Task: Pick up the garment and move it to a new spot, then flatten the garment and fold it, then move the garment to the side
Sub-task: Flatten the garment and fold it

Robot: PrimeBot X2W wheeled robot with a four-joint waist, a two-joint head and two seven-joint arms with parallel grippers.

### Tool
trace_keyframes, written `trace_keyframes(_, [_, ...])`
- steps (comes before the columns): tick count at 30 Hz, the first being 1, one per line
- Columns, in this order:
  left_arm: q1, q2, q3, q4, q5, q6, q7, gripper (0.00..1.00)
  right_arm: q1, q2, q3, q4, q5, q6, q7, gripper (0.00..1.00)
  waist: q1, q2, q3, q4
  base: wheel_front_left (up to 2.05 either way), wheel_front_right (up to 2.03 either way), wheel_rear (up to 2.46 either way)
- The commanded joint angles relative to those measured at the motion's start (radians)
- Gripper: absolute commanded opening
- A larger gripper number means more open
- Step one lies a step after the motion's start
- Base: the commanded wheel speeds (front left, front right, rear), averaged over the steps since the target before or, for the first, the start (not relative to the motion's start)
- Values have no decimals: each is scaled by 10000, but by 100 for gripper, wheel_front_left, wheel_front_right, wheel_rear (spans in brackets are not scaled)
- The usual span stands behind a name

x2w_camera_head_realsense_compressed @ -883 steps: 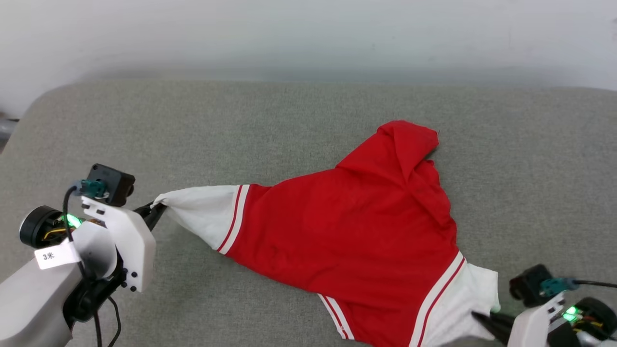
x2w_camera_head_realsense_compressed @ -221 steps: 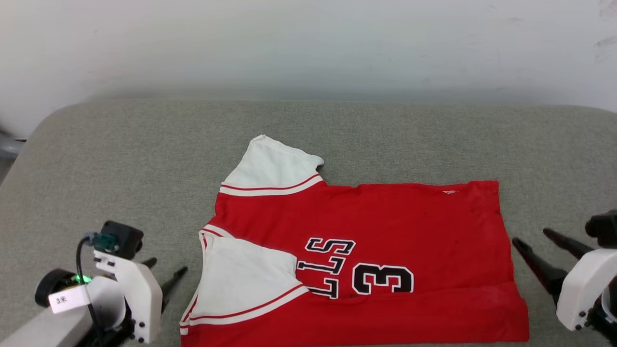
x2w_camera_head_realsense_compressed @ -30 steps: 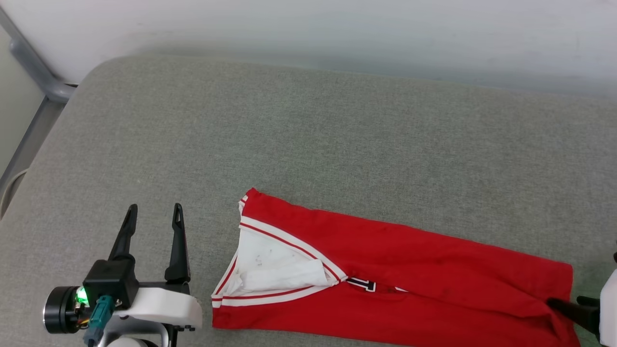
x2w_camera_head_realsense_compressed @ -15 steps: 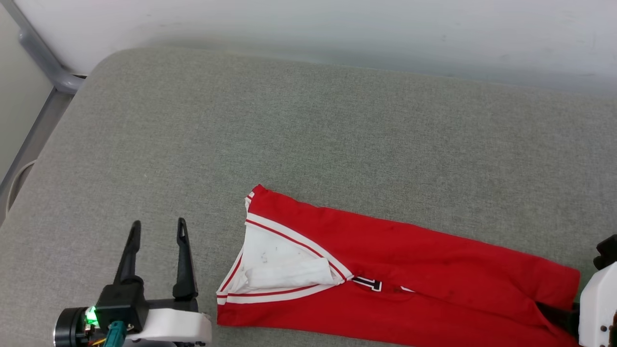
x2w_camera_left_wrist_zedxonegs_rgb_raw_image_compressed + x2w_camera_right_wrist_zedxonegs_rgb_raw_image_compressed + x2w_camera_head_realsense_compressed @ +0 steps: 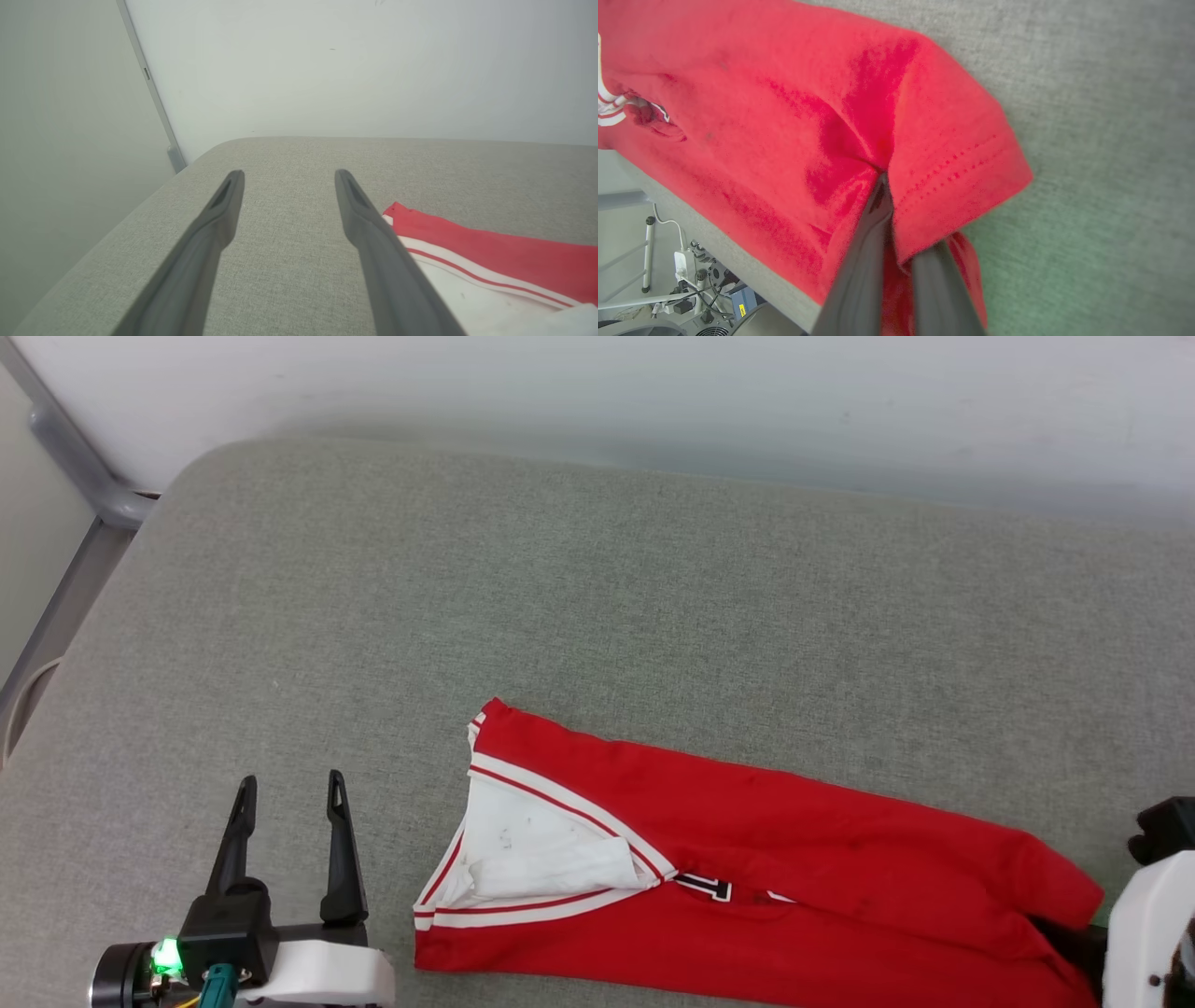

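The garment [image 5: 803, 887] lies folded into a long red strip on the grey cushion, with its white sleeve and striped trim at the left end and part of a black letter showing. My right gripper [image 5: 1060, 933] is at the strip's right end. In the right wrist view the right gripper [image 5: 889, 196] is shut on the red hem [image 5: 962, 177], one finger on top and the other under the cloth. My left gripper [image 5: 289, 786] stands open to the left of the collar end, apart from it. In the left wrist view the left gripper [image 5: 288, 175] holds nothing, and the garment [image 5: 490, 242] lies to its right.
The grey cushion [image 5: 579, 597] stretches wide behind and to the left of the garment, ending at a white wall [image 5: 653, 392]. A grey metal rail [image 5: 70, 457] runs past the left corner. Below the cushion's front edge lie cables and equipment [image 5: 691, 289].
My right gripper has shut on the garment's right hem, and the cloth there has bunched up. The left gripper stays open and has hardly moved. The camera shifted slightly.
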Motion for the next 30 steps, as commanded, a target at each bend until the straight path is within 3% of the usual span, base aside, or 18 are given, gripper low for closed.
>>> trace_keyframes(1, [133, -66, 56, 16, 99, -86, -45, 100, -37, -171, 19, 135, 68, -22, -81, 0, 0, 0, -40, -24, 0, 0, 0])
trace_keyframes(10, [349, -248, 217, 23, 534, -390, -45, 100, 13, -1223, -181, 458, 278, -22, -629, 0, 0, 0, -290, -107, 0, 0, 0])
trace_keyframes(18, [402, -254, 255, 102, 725, -556, -45, 100, 261, -1994, -639, 1492, 166, -21, -836, 0, 0, 0, -464, -142, 0, 0, 0])
trace_keyframes(24, [526, -184, 266, 173, 813, -612, -45, 100, 412, -1896, -946, 1458, 449, -21, -822, 0, 0, 0, -624, -216, 0, 0, 0])
trace_keyframes(30, [649, -137, 285, 231, 812, -649, -46, 100, 722, -1714, -1004, 84, 783, -16, -778, 0, 0, 0, -780, -341, 0, 0, 0])
